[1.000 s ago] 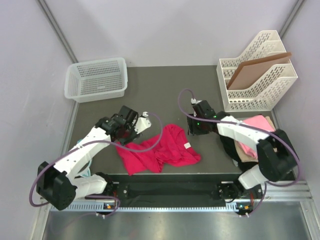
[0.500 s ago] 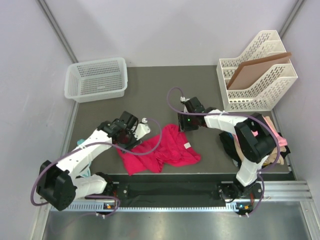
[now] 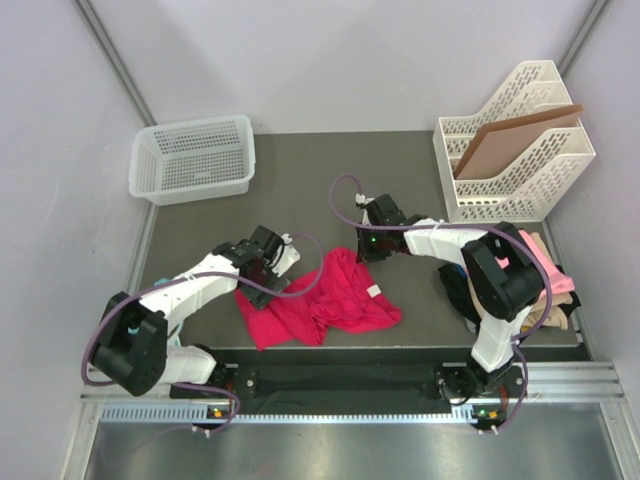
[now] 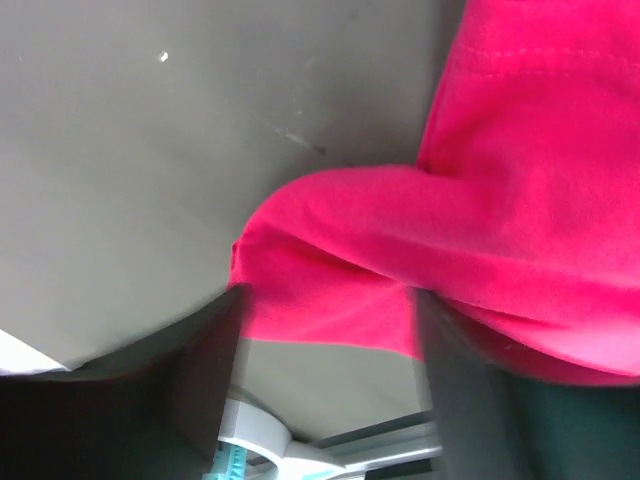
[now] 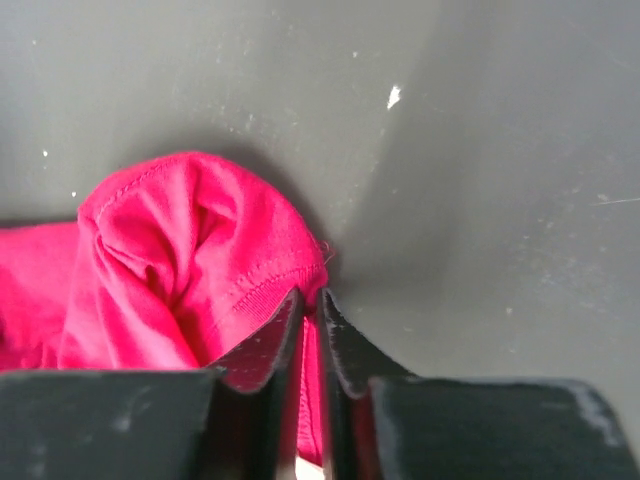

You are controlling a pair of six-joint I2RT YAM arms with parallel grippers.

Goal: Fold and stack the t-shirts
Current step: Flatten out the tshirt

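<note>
Top view, shirt: A bright crimson-pink t-shirt of soft cloth [image 3: 325,300] lies crumpled on the dark grey tabletop [image 3: 300,190], near the front edge and between the two arms.
Top view, grippers: The left gripper [image 3: 276,258] is at the shirt's left far edge. The right gripper [image 3: 368,246] is at its far edge, near the middle.
Top view, other shirts: A heap of light pink, beige and black t-shirts [image 3: 548,290] sits at the table's right edge, partly hidden behind the right arm.
Top view, surroundings: A white plastic mesh basket [image 3: 193,158] stands at the far left. A white plastic file rack [image 3: 480,205] at the far right holds a brown flat board [image 3: 515,140].
Left wrist view: The two dark fingers [image 4: 190,350] are spread apart, released, with a rounded fold of the crimson-pink t-shirt [image 4: 520,180] lying between them on the tabletop.
Right wrist view: The two dark fingers [image 5: 260,350] are clenched almost together, pinching the stitched hem of the crimson-pink t-shirt [image 5: 180,260] against the table.
</note>
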